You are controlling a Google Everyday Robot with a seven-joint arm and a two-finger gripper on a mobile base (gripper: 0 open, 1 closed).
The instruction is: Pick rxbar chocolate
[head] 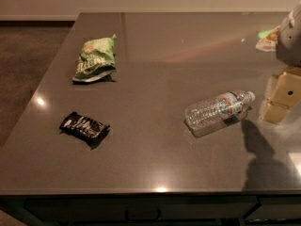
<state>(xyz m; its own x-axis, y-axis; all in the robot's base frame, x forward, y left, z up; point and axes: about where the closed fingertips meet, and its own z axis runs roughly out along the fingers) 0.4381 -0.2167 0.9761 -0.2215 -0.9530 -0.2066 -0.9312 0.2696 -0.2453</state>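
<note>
The rxbar chocolate [84, 125] is a small flat black wrapper with white lettering, lying on the dark table top [155, 164] at the front left. My gripper [277, 99] is at the far right edge of the view, well above the table and far to the right of the bar. It holds nothing that I can see. Its shadow falls on the table below it.
A green chip bag [96, 59] lies at the back left. A clear plastic water bottle [219, 109] lies on its side just left of the gripper. The table's left and front edges are close to the bar. Carpeted floor lies beyond the left edge.
</note>
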